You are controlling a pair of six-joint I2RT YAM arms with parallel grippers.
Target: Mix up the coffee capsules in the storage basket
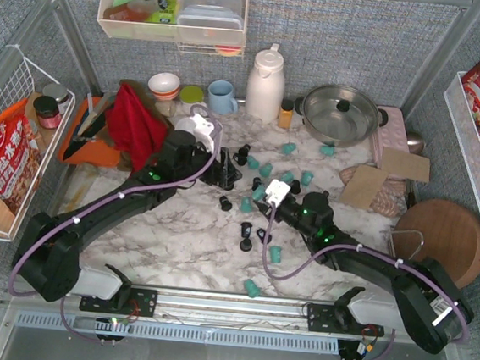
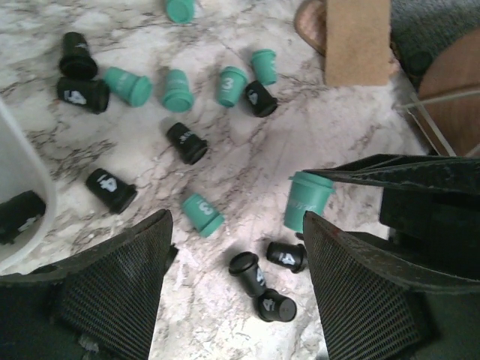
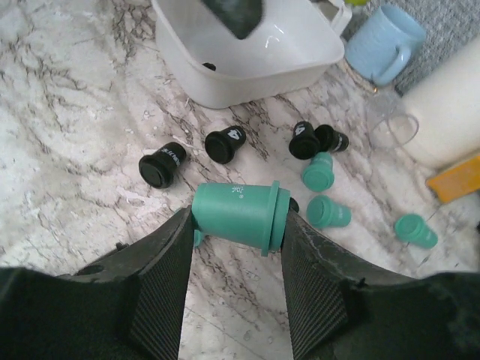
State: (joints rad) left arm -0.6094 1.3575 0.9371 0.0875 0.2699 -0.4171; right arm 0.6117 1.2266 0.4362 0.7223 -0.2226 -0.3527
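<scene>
Teal and black coffee capsules lie scattered over the marble table; several show in the left wrist view. The white storage basket sits behind my left wrist, partly hidden. In the right wrist view it is almost empty, and at the left edge of the left wrist view one black capsule lies in it. My left gripper is open and empty above three black capsules. My right gripper is shut on a teal capsule, held on its side above the table.
Along the back stand a white thermos, a blue mug, a small black-lidded orange jar and a lidded steel pot. A red cloth lies at the left. Cardboard pieces and a round wooden board lie at the right. Wire baskets hang on both side walls.
</scene>
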